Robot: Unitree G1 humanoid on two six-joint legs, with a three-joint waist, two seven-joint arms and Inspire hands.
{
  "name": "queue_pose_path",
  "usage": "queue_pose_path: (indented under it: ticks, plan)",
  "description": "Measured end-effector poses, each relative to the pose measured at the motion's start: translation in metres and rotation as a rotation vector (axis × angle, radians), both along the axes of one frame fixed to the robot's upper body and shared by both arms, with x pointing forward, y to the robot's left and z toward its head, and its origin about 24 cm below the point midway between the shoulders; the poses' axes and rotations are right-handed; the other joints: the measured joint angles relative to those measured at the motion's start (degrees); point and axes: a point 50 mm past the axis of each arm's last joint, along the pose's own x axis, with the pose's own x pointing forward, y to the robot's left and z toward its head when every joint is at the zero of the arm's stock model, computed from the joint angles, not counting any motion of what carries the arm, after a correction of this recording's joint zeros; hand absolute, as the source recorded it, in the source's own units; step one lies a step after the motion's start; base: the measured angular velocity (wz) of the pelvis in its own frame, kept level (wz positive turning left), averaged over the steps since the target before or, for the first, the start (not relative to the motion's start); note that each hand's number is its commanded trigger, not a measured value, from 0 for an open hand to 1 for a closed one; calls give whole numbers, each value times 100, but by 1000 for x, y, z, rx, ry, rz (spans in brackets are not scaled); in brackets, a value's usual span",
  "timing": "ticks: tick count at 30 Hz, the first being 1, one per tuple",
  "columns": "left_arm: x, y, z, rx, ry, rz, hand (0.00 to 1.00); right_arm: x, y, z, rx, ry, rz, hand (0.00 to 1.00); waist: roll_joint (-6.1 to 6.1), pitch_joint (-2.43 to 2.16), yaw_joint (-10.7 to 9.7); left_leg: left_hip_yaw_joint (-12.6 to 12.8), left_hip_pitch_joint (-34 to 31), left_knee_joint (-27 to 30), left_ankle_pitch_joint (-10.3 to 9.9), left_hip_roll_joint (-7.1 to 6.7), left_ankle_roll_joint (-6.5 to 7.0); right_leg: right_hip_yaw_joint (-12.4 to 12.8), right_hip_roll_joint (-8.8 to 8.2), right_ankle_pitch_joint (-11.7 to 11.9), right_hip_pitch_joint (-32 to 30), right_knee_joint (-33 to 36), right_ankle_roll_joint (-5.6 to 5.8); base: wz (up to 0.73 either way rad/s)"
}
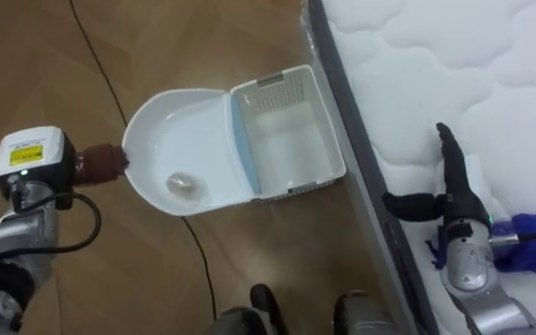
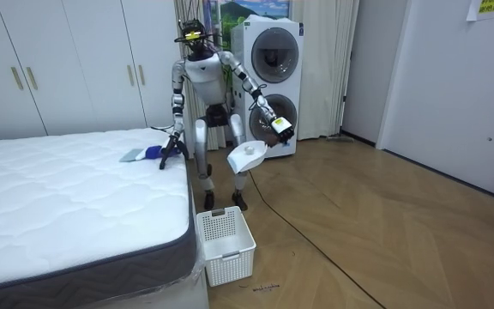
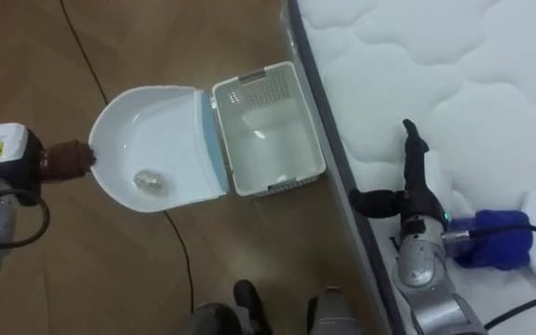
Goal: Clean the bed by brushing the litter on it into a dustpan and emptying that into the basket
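Left hand (image 1: 33, 160) is low on my left, closed on the brown handle (image 1: 100, 162) of the white dustpan (image 1: 189, 126). Fingers are mostly tucked under the hand, but the pan hangs in the air from it. The pan is level-ish, open side toward the bed. One small pale crumpled scrap (image 1: 180, 183) sits in the pan, about halfway between the handle and the lip.

Right hand (image 1: 461, 219) is down on the mattress (image 1: 417, 56), just inside its edge. Fingers are straight, thumb is out to the side, and it grips nothing. A fuzzy blue thing (image 1: 533, 244) lies on the mattress just beside that wrist. I can't tell if they touch. In the room view a flat grey piece (image 2: 131, 156) lies next to the blue thing, further in on the bed.

From the head cam the pan's lip overlaps the near rim of the white slotted basket (image 1: 331, 135). The room view puts the pan well above it. The basket stands on the wood floor (image 1: 63, 56), against the mattress side at the bed's corner. I see nothing inside it.

The robot stands upright at that corner, between the bed and the stacked washing machines (image 2: 274, 60) behind it. White wardrobes (image 2: 58, 60) run along the back wall.
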Motion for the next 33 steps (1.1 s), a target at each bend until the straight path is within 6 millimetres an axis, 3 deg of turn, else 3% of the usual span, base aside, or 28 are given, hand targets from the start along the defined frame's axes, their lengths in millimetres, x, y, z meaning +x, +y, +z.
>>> queue_pose_path:
  ticks: [3,6,10,16,21,26,33]
  plan:
    - [3,0,4,19,22,-16,100,2,1,3,-1,-2,-3,0,17,-1,-4,113,-79,160,-70,58,103,21,-6,-43,-92,168,46,2]
    - [8,5,14,66,39,-30,100,3,2,5,-1,-5,-1,0,28,-3,-15,120,-247,219,-133,78,145,-5,14,-134,-225,198,-10,6]
    - [5,24,24,106,90,5,100,-5,-1,3,-3,17,17,0,41,-14,-24,119,-313,315,-156,118,186,-40,31,-99,-263,238,23,-2]
    - [-5,56,39,159,153,94,100,-7,-2,0,-28,32,23,0,100,-54,-144,125,-291,224,-129,47,238,-44,22,-60,-241,171,76,3]
    - [-1,57,44,193,224,102,100,-11,-5,-2,-48,48,26,0,146,-49,-195,150,-160,122,-126,-44,243,43,-12,-90,-156,150,127,4]
    - [2,65,54,185,251,142,100,-8,-5,6,-49,11,32,0,491,-40,-277,240,-105,52,-128,-66,246,111,-33,-101,-152,142,145,-3]
    - [-5,82,64,195,266,203,100,-9,-9,12,-64,-19,54,0,801,-36,-317,539,374,-215,-125,-158,249,408,-109,-171,39,182,186,-15]
